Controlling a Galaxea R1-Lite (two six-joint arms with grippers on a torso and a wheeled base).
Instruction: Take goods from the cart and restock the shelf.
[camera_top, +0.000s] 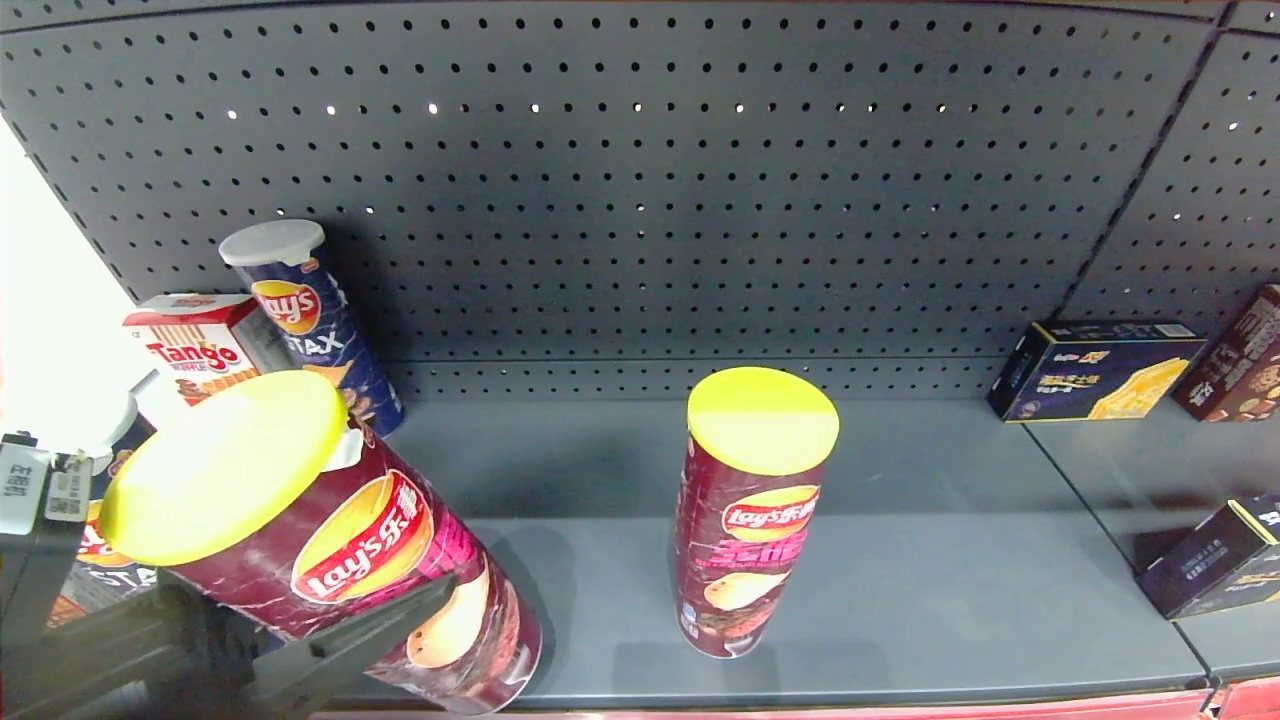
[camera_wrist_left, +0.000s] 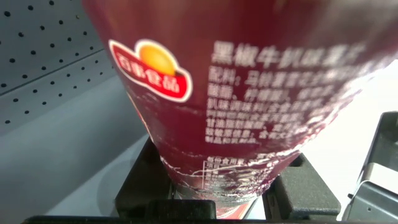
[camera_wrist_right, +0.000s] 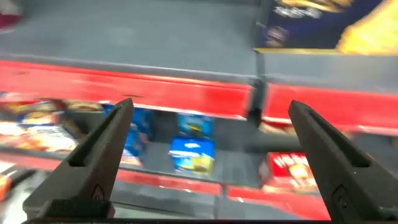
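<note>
My left gripper (camera_top: 300, 640) is shut on a maroon chip can (camera_top: 330, 545) with a yellow lid, held tilted over the shelf's front left part. Up close, the can (camera_wrist_left: 249, 81) sits between the black gripper pads (camera_wrist_left: 305, 193). A second maroon chip can (camera_top: 748, 515) with a yellow lid stands upright in the middle of the grey shelf (camera_top: 950, 580). My right gripper (camera_wrist_right: 214, 155) is open with nothing between its fingers, in front of the red shelf edge (camera_wrist_right: 143, 84) and lower shelves.
A dark blue chip can (camera_top: 305, 320) and a red-and-white wafer box (camera_top: 205, 345) stand at the back left by the pegboard (camera_top: 640, 180). Dark boxes (camera_top: 1095, 370) lie at the right. Blue and red packs (camera_wrist_right: 193, 152) sit on a lower shelf.
</note>
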